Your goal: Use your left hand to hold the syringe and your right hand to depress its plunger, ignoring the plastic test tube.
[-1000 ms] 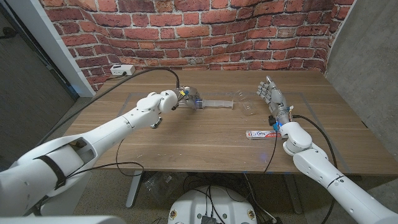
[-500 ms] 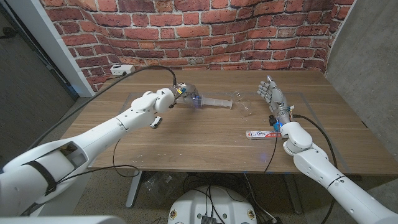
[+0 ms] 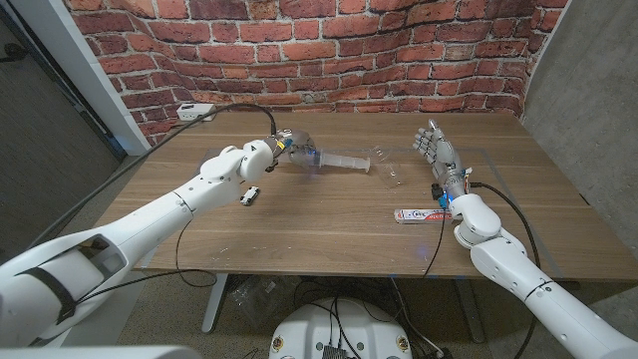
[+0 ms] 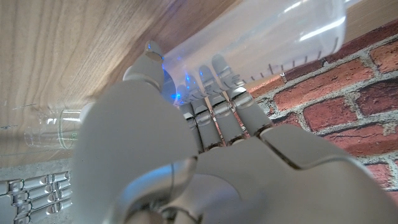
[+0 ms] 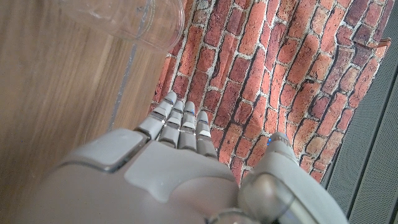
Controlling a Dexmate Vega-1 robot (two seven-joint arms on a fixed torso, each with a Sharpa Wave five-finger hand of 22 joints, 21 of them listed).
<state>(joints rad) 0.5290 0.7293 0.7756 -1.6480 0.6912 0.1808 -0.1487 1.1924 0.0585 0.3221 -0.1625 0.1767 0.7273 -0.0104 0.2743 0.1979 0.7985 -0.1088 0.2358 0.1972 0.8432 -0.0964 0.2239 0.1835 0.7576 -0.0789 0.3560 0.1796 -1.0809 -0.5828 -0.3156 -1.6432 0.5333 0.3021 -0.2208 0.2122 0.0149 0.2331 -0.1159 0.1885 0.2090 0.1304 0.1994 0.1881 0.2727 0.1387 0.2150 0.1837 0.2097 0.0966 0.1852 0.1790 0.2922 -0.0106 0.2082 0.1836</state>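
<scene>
Near the worktop's (image 3: 299, 229) far edge, the left hand (image 3: 282, 150) has its fingers (image 4: 214, 93) wrapped round the clear syringe (image 3: 339, 161), apparently steadying its barrel; the right hand (image 3: 436, 152) waits nearby, fingers spread, holding nothing, seemingly poised for the plunger; the test tube (image 3: 417, 214) lies ignored between the syringe and the right hand.

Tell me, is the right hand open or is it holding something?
Open. The right hand stands near the table's right side, fingers extended and apart, holding nothing; the syringe lies apart from it, by the left hand.
</scene>
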